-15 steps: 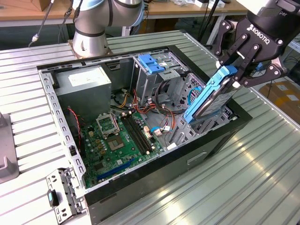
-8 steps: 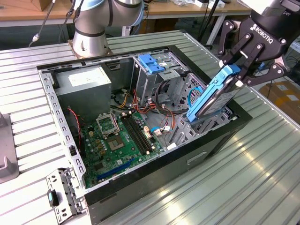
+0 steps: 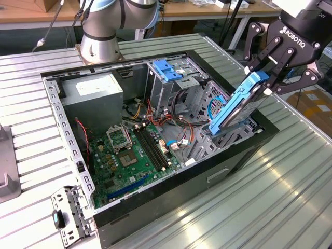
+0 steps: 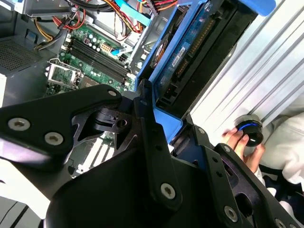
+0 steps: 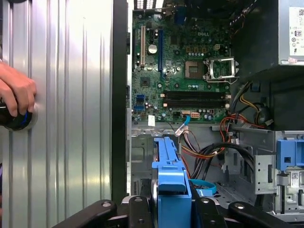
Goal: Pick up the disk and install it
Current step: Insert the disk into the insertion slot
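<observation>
Pincer (image 3: 265,78): clenched on the upper end of the disk (image 3: 236,106). Disk: tilted, lower end at the drive bay of the open computer case (image 3: 171,199). Case: on ribbed metal desk (image 3: 270,207).

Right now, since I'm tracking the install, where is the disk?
The disk sits tilted at the exterior view's right, its upper end held by the gripper, its lower end reaching into the open computer case near the grey drive cage.

Gripper (image 3: 265,79) running off the exterior view's top edge; its links covering part of the disk (image 4: 199,52) in the second wrist view. Hand (image 5: 16,95) getting cropped in the first wrist view, half-hiding a dark round object (image 5: 16,121).
</observation>
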Motion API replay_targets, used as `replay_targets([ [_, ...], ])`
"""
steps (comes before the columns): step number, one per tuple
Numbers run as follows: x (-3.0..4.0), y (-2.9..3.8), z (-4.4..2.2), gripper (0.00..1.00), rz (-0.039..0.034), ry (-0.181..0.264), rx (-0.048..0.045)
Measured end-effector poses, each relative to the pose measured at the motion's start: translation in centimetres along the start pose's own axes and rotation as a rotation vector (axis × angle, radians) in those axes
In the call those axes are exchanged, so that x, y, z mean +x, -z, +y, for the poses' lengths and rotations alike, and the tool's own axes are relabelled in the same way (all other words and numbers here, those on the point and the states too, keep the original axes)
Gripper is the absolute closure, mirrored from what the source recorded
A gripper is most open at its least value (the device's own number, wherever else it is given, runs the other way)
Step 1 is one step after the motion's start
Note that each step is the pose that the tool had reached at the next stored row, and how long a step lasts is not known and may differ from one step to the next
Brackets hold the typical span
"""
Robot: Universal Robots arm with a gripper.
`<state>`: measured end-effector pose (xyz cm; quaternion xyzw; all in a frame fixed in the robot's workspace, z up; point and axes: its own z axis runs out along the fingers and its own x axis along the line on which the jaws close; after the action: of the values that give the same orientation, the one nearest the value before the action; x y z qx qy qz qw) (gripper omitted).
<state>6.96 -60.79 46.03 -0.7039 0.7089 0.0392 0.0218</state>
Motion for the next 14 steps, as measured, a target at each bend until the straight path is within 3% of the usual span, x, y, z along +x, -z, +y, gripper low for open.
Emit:
replay_targets([
  [9,-0.07,-0.44,-0.03,0.63,0.0003,0.009,-0.0008],
  [14,-0.6,-0.56,-0.03,0.63,0.0005,0.02,-0.0017],
])
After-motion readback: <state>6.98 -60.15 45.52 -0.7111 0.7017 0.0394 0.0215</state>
